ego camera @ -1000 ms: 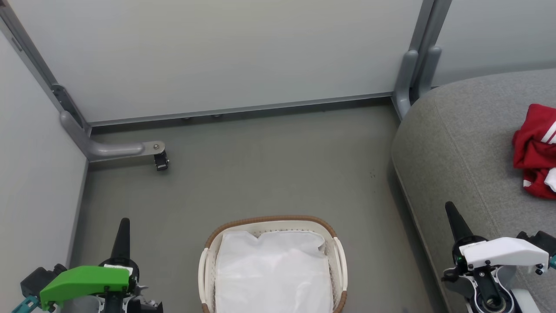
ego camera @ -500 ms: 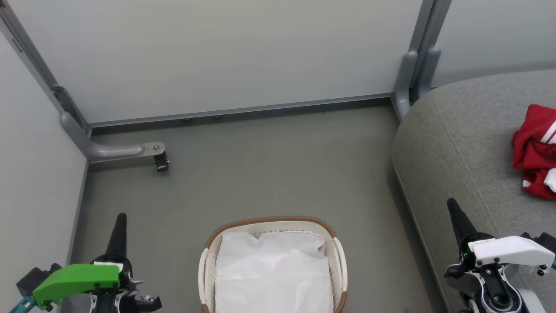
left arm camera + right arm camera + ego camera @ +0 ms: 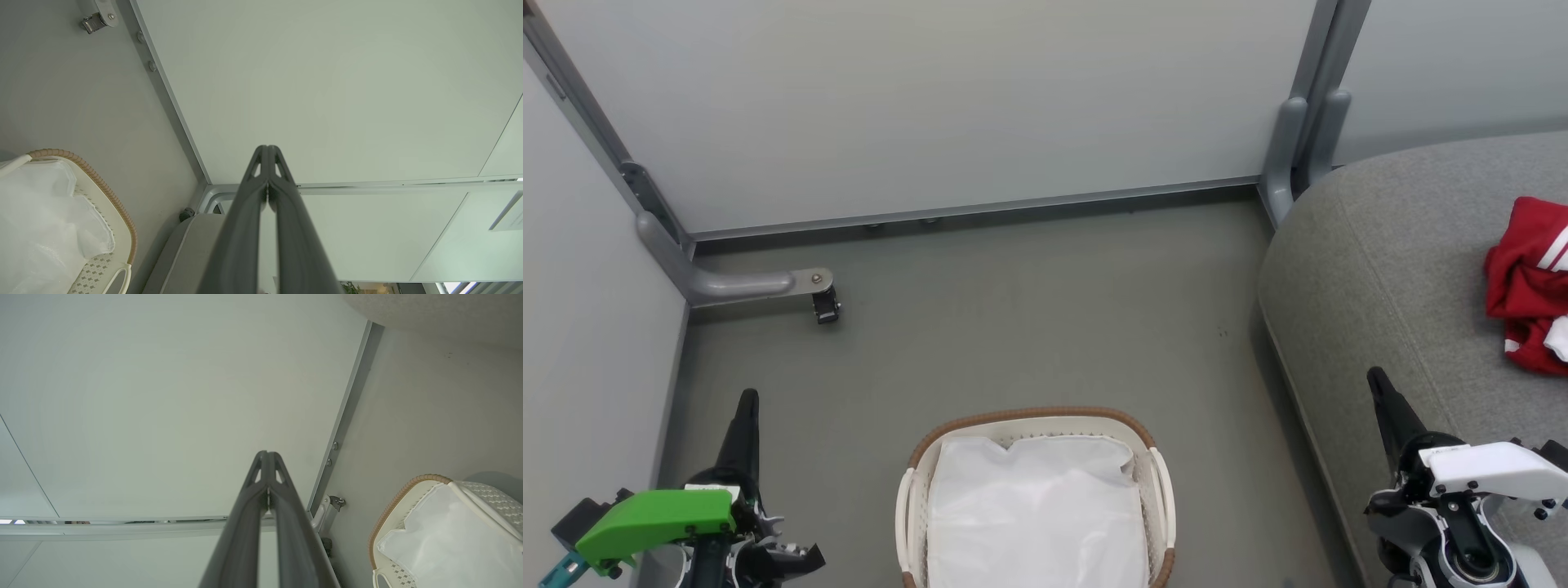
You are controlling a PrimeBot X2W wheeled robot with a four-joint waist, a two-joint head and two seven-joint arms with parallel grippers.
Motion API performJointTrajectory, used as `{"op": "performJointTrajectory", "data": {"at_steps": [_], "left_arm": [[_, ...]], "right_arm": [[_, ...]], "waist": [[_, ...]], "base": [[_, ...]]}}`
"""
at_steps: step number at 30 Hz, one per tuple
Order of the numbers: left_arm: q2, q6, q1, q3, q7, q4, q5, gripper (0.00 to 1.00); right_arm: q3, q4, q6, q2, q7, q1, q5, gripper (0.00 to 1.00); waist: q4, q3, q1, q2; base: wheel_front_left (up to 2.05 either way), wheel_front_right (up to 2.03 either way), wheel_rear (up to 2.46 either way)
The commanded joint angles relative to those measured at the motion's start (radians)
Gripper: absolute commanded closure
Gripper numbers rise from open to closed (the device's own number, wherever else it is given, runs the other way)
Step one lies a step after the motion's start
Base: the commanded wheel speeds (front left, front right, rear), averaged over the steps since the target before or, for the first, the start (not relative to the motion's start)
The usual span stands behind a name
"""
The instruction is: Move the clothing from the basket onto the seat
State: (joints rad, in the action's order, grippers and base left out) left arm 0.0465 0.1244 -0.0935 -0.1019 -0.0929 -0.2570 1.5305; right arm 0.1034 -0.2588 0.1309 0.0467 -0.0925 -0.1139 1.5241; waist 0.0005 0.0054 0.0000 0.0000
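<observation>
Clothing (image 3: 1529,286): red w/ white stripes, bunched in a heap on top of the seat (image 3: 1380,269), far R of head view and partly cut by the pic edge, so full extent can't be told. It sits well back from the seat's rounded front edge and looks in no danger of sliding off.

Basket (image 3: 1029,415) is on the floor (image 3: 1013,327) at bottom centre, well apart from the clothing. Inside there's just the white liner (image 3: 1037,506), crumpled, no red visible. Both wrist views agree: basket (image 3: 102,188) and basket (image 3: 398,498) show liner + perforated wall only.

Left gripper (image 3: 745,408): low L, over the floor, beside the basket but not touching. Jaws together, nothing btwn them, confirmed close-up on the left gripper (image 3: 267,155). Right gripper (image 3: 1378,380): low R, near the seat's front edge, jaws pressed together too, empty, same on the right gripper (image 3: 267,457).

Judgement: transfer looks complete; step in hand = finish/verify.
- Can't tell if anything is hidden under the liner folds; a look from more directly above would settle it.
- Don't grab the liner, it's not clothing.
- Keep both arms low and clear of the basket rim and seat edge, esp. the R one.
- No reason to touch the heap again.
</observation>
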Motion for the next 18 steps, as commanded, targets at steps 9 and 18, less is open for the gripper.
{"op": "performJointTrajectory", "data": {"at_steps": [9,18], "left_arm": [[0.007,0.009,-0.022,-0.014,-0.02,0.013,0.073,1.0],[0.007,0.009,-0.021,-0.014,-0.025,0.013,0.084,1.0]], "right_arm": [[0.011,0.015,0.0,0.006,-0.021,0.01,0.076,1.0],[0.013,0.017,0.0,0.006,-0.025,0.011,0.09,1.0]], "waist": [[0.0,-0.002,0.0,0.0],[-0.001,-0.002,0.0,0.0]], "base": [[0.0,0.0,0.0],[0.0,0.0,0.0]]}}
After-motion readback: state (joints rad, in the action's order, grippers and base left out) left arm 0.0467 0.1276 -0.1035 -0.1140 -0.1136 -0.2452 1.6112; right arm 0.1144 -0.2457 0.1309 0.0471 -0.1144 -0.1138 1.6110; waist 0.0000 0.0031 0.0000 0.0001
